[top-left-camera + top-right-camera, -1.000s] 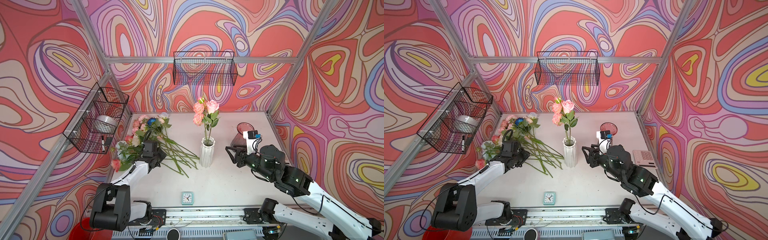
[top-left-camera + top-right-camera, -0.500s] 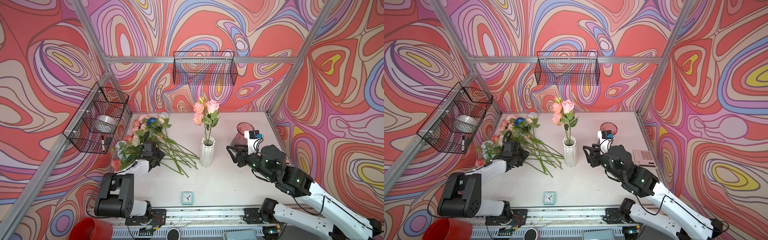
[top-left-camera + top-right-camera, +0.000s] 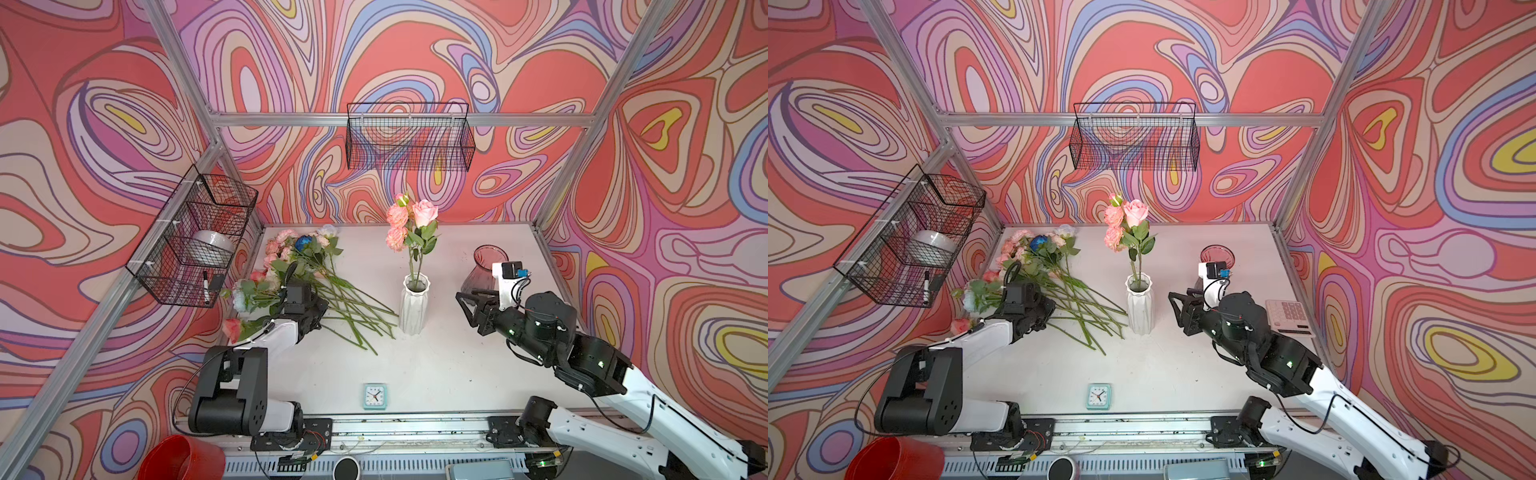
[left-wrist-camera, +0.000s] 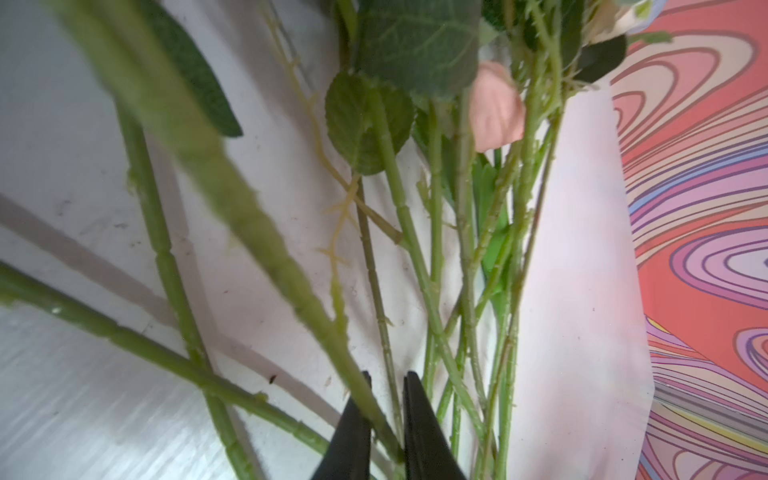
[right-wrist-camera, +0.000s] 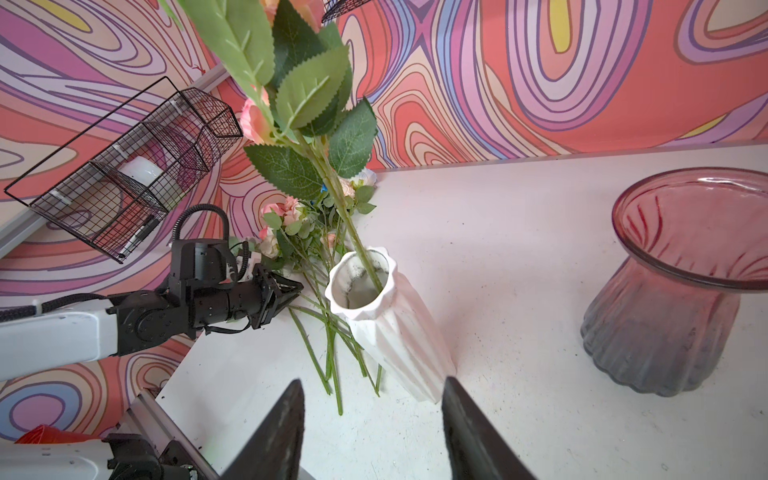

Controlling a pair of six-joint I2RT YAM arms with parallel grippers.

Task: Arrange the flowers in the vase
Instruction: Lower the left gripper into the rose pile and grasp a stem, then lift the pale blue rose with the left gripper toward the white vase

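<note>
Left wrist view is showing the left gripper point(image 4: 386, 382) with its fingers drawn narrow, pinching one green stem point(image 4: 286, 270) of the flowers point(image 3: 309, 266) that are lying heaped on the table point(image 3: 436, 365), just left of the white vase point(image 3: 413, 307) in both top views. Pink roses point(image 3: 415, 216) are standing in it. The right gripper point(image 5: 374, 380) is hovering near the vase, fingers wide, holding nothing.
</note>
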